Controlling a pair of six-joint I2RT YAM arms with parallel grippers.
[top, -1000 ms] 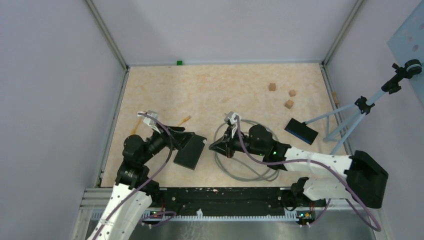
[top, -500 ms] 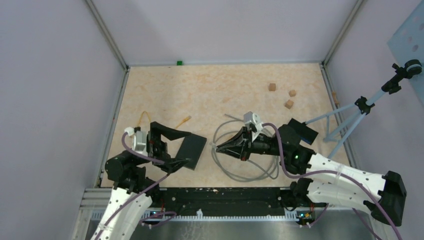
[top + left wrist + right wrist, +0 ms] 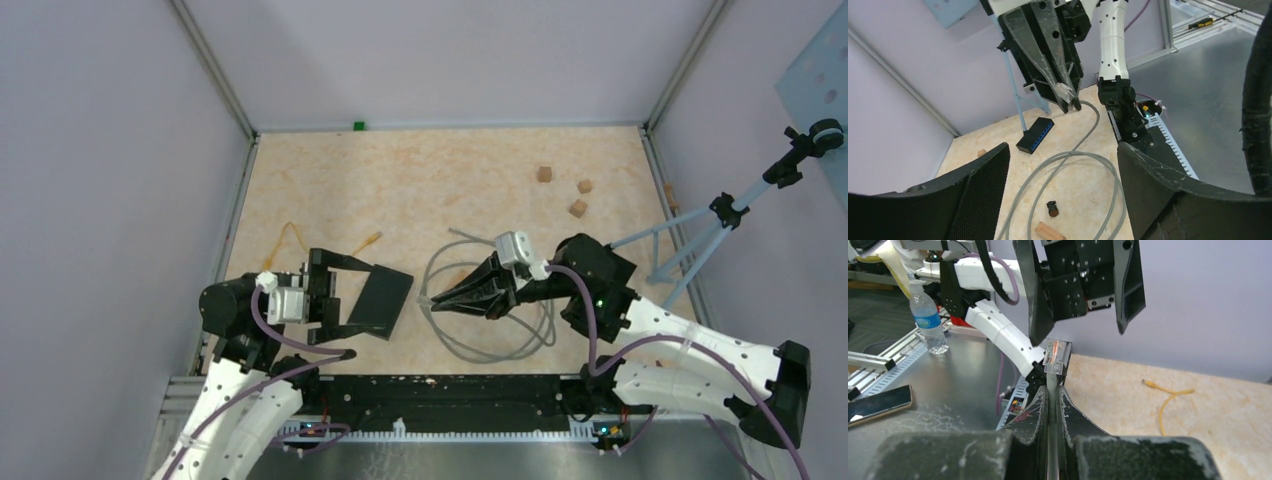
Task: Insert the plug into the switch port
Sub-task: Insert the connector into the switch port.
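My right gripper (image 3: 432, 300) is shut on the grey cable (image 3: 470, 345) just behind its clear plug (image 3: 1057, 356). It holds the plug above the table, pointing left toward the left arm. The plug also shows in the left wrist view (image 3: 1064, 91), pinched at the right gripper's tip. The switch (image 3: 1035, 135), a black box with a row of blue ports, lies by the tripod leg. In the top view it is hidden under the right arm. My left gripper (image 3: 368, 310) is wide open and empty, facing right; its fingers (image 3: 983, 185) frame the cable loop (image 3: 1068, 155).
A flat black slab (image 3: 385, 298) lies by the left gripper. A thin yellow cable (image 3: 285, 235) lies behind it. Three wooden cubes (image 3: 578, 208) sit at the back right. A blue tripod (image 3: 700, 235) stands at the right wall. A small black piece (image 3: 1050, 208) and a wooden peg (image 3: 1050, 231) lie inside the loop.
My left arm has risen and turned, its gripper still wide open. My right arm has swung its wrist rightward over the switch, still holding the plug.
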